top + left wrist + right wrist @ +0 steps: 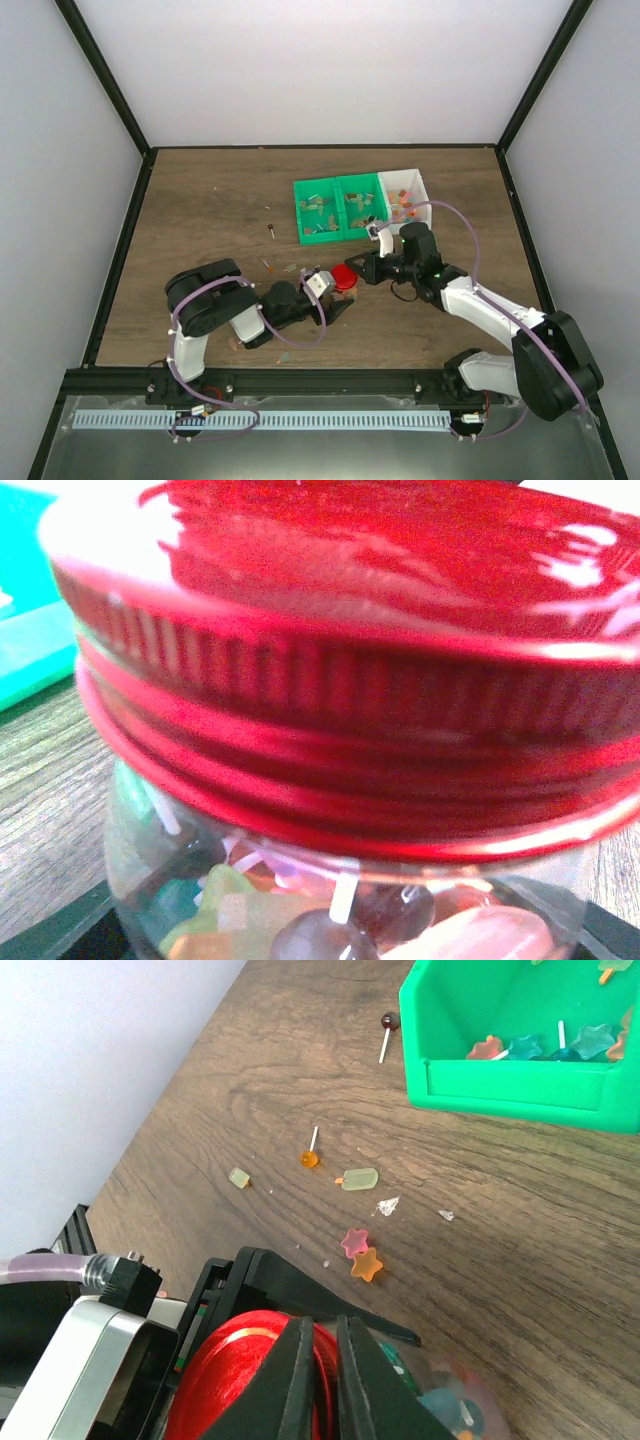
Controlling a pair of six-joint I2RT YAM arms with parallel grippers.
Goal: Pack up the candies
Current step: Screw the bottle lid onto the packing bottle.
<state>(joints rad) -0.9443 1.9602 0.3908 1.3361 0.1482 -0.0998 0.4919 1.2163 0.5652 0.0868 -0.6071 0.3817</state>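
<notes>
A clear glass jar [150,830] with a round red lid [350,680] stands upright on the wooden table, and candies [250,915] in mixed colours show through its glass. My left gripper [336,302] is shut on the jar, with one black finger [300,1285] beside it. My right gripper [322,1360] is pinched on the rim of the red lid [230,1380]. Loose candies lie on the table: a pink star [353,1241], an orange star [367,1264], a green ice-lolly shape [360,1178] and an orange lollipop [310,1158].
Two green bins [335,207] and a white bin [405,195] holding more candies stand behind the jar. The nearest green bin [520,1090] is at the top right of the right wrist view. A dark lollipop [388,1022] lies beside it. White walls enclose the table.
</notes>
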